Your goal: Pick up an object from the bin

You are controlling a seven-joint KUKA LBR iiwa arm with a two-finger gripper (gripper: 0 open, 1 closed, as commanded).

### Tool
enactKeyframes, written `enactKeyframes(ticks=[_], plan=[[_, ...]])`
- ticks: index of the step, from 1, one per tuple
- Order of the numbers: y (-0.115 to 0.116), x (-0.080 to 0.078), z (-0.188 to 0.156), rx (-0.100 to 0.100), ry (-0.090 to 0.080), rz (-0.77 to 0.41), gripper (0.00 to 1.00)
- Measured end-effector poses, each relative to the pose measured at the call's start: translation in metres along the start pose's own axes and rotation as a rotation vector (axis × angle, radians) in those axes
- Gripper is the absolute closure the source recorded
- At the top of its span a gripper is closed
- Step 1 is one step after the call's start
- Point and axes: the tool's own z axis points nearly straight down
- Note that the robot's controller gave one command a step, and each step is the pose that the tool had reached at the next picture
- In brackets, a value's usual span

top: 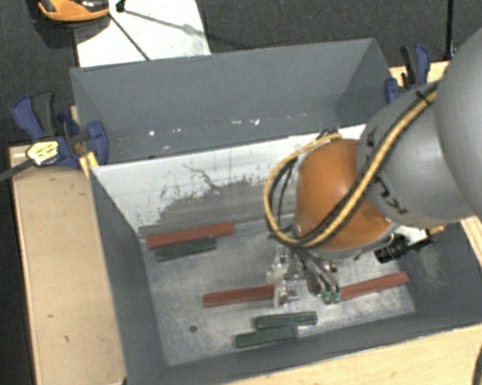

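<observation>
My gripper (303,288) hangs low over the bin floor, right of centre, under the orange wrist cover. Its fingertips stand close above the right end of a long red-brown bar (236,296) lying flat in the middle of the bin. Another red-brown bar (375,284) lies just right of the fingers. Two dark green bars (276,327) lie side by side near the front wall, just below the gripper. Nothing shows between the fingers, and how far apart they stand is unclear.
At the back left, a red-brown bar (190,235) lies with a dark green bar (187,250) right beneath it. The arm and its orange cover hide the bin's right middle. The bin's walls slope inward.
</observation>
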Motion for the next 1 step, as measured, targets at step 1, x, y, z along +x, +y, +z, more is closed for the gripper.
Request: enactKeyframes(ticks=[1], plan=[[0.0173, -0.0247, -0.1242, 0.002, 0.007, 0.04, 1.0]])
